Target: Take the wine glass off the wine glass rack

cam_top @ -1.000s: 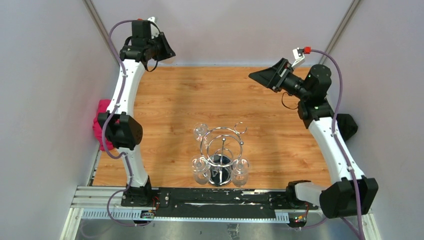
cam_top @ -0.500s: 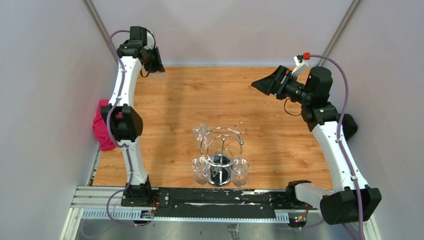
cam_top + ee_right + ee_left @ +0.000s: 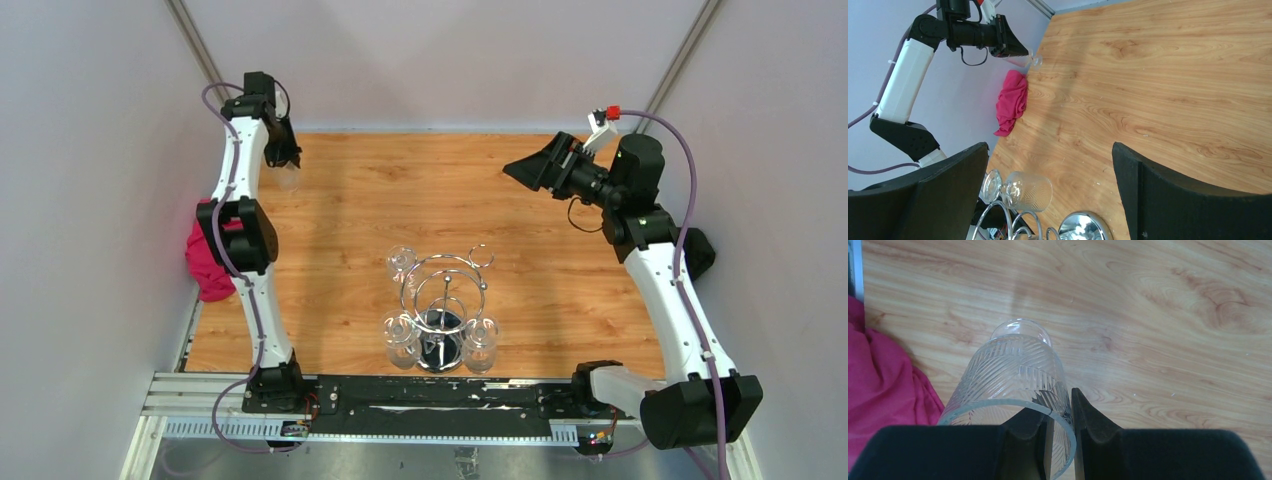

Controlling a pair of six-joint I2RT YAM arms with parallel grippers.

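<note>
My left gripper (image 3: 284,160) is at the far left of the table, shut on the rim of a clear ribbed wine glass (image 3: 1018,367). One finger is inside the rim and one outside. The glass points foot-first at the wood, close over it. The chrome wine glass rack (image 3: 443,296) stands near the front middle with three glasses hanging on it (image 3: 402,262) (image 3: 400,336) (image 3: 481,340). My right gripper (image 3: 522,166) is open and empty, high at the back right. In the right wrist view (image 3: 1049,150) it faces the rack loops (image 3: 1000,220) and one hanging glass (image 3: 1028,190).
A pink cloth (image 3: 205,250) lies bunched at the table's left edge, just beside the held glass in the left wrist view (image 3: 878,375). Grey walls close in the left, back and right sides. The rack's mirrored base (image 3: 1085,227) shows at the bottom of the right wrist view.
My left arm has swung the held glass left and lower, toward the table's left edge. My right arm shifted slightly a second ago and has held still since.
</note>
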